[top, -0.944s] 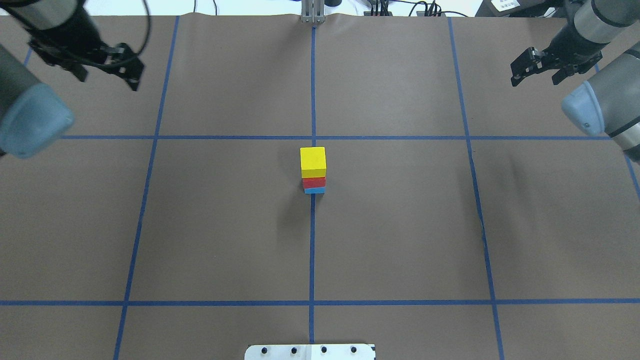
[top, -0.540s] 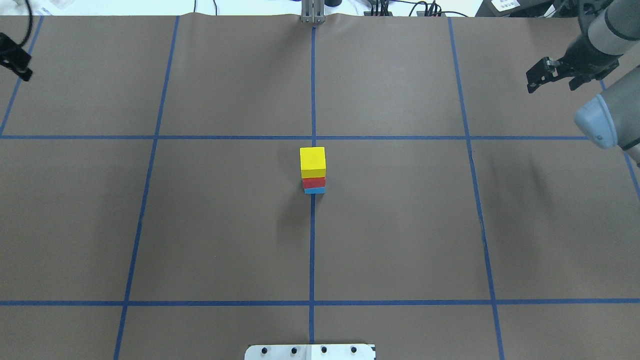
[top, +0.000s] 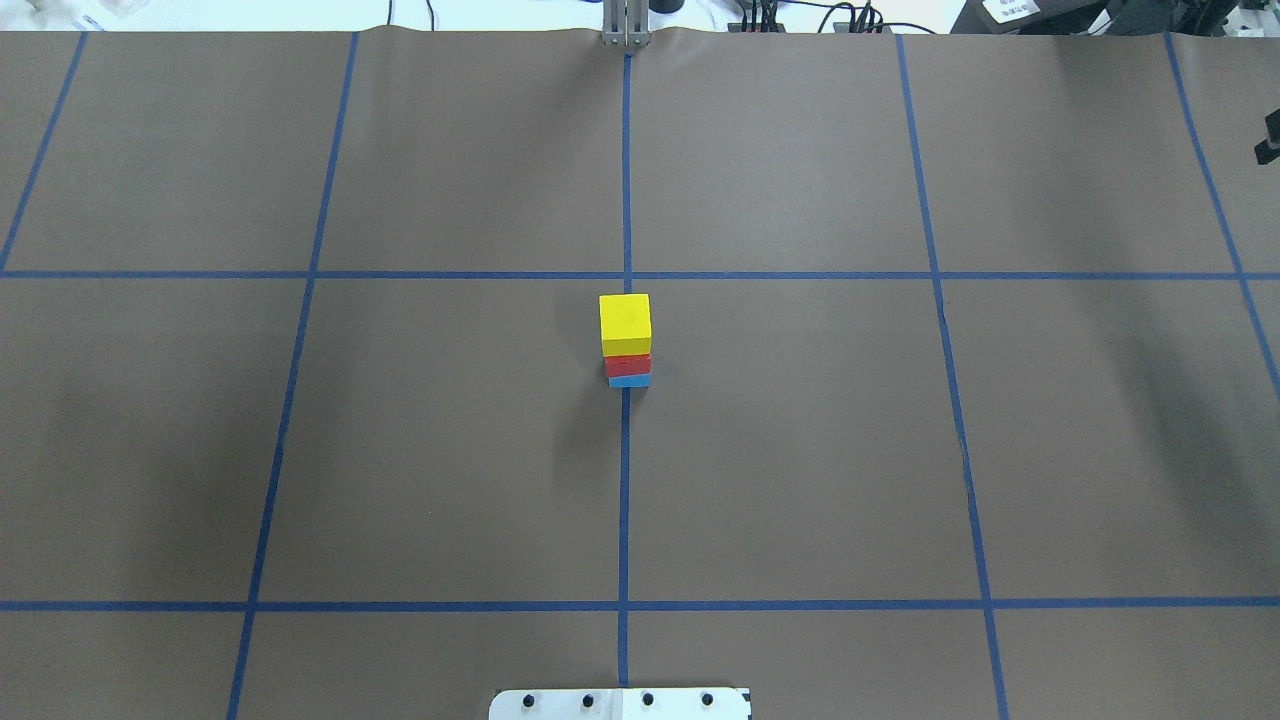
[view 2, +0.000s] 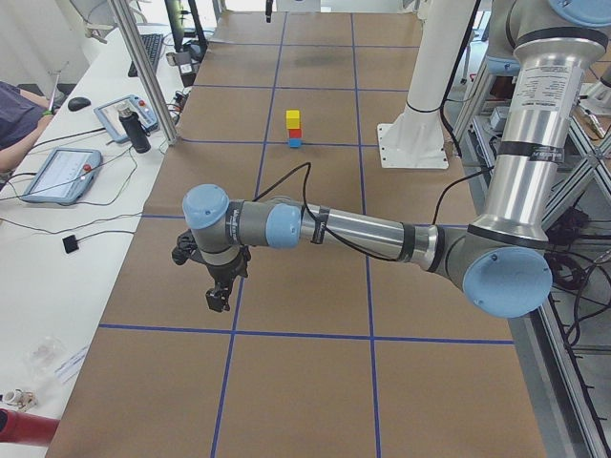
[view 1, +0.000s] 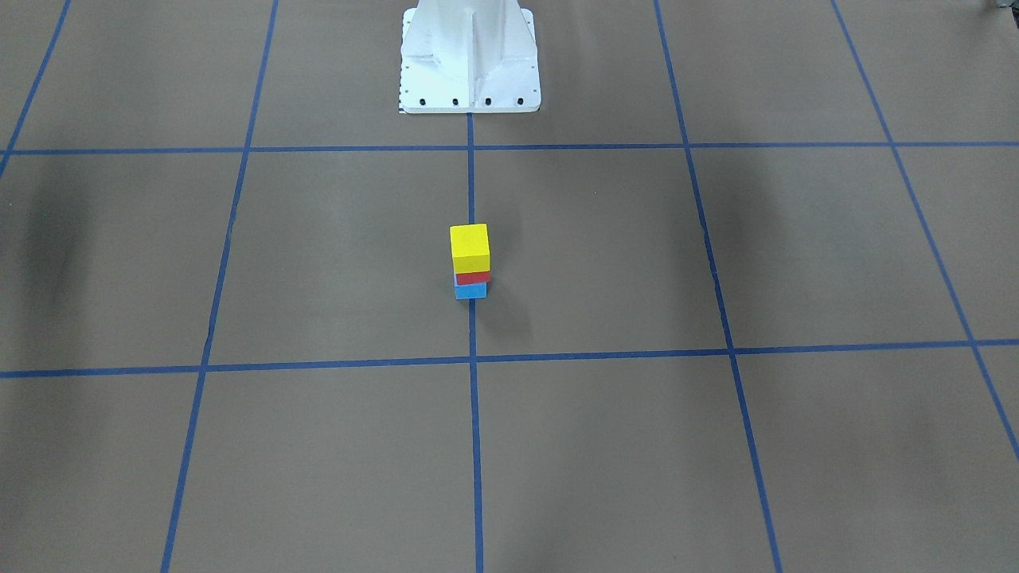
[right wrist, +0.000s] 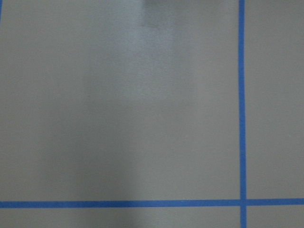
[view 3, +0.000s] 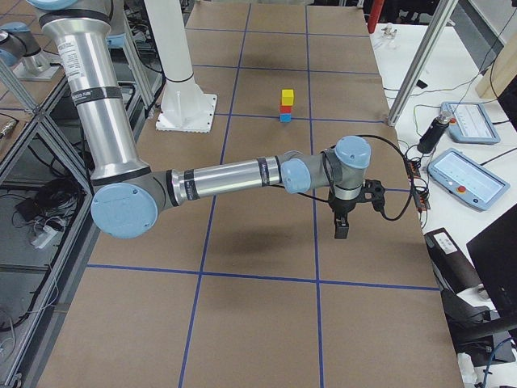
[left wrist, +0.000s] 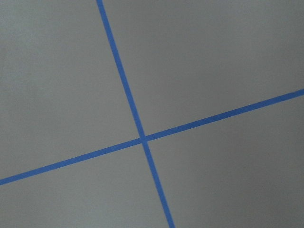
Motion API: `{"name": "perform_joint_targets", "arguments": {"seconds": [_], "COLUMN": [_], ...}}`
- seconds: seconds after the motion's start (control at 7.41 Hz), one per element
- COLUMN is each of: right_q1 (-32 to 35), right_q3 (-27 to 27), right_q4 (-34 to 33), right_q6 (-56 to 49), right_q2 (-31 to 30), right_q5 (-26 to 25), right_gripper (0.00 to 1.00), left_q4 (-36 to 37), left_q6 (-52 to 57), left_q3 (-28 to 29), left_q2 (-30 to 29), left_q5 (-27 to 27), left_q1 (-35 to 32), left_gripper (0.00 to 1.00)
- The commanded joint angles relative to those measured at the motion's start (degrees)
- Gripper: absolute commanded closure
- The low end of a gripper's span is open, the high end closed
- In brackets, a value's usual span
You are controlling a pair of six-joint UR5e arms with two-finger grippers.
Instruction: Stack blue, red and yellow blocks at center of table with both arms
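Observation:
At the table's [top: 800, 450] center a stack stands on the blue tape line: the yellow block [top: 625, 322] on the red block [top: 628, 365] on the blue block [top: 629, 381]. The front-facing view shows the same order, yellow [view 1: 470, 247], red [view 1: 473, 278], blue [view 1: 470, 291]. Nothing touches it. My left gripper [view 2: 218, 298] hangs over the table's left end, far from the stack, pointing down. Over the right end my right gripper [view 3: 342, 229] also points down. Both are open. Both wrist views hold only brown surface and tape lines.
The white pedestal base [view 1: 470, 56] stands at the robot's side of the table. Across the table runs a white desk with tablets [view 2: 57, 172] and cables, with a person's arm [view 2: 19, 114] at its edge.
Both arms have swung outward and left the overhead view, the left one leftward, the right one rightward. The stack has not moved.

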Motion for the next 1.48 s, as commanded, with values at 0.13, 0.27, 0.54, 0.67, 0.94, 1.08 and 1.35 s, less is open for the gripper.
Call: {"name": "perform_joint_targets", "arguments": {"seconds": [0.13,0.27,0.54,0.67,0.94,1.08,1.35], "right_q1": [6.13,7.01,7.46,8.07,8.52,8.52,8.43], "right_q3": [1.76,1.77,1.77,2.12,3.17,4.05,5.46], "right_q4": [-4.68,-4.77,-4.77,-4.77,-4.24,-3.89,-3.89], "right_q6": [-5.71,-5.8,-5.8,-5.8,-5.98,-6.07,-7.12], "right_q2": [-3.87,-4.32,-5.72,-6.95,-10.02,-11.86,-12.76], "right_q5": [6.02,6.02,6.02,6.11,6.11,6.11,6.02], "right_gripper": [0.01,0.01,0.01,0.01,0.01,0.01,0.01], "left_q4": [-0.64,-0.64,-0.64,-0.64,-0.72,-0.72,-0.72], "left_q6": [-1.23,-6.12,-7.31,-7.4,-7.32,-7.31,-7.31], "left_q3": [1.48,1.06,1.14,1.58,1.49,1.49,1.49], "left_q2": [-0.44,-0.54,-0.97,-1.06,-0.98,-0.98,-0.8], "left_q5": [0.32,0.32,0.32,0.32,0.32,0.32,0.32], "left_q1": [-0.14,-0.05,0.21,0.21,0.21,0.21,0.21], "left_gripper": [0.0,0.0,0.0,0.0,0.0,0.0,0.0]}}
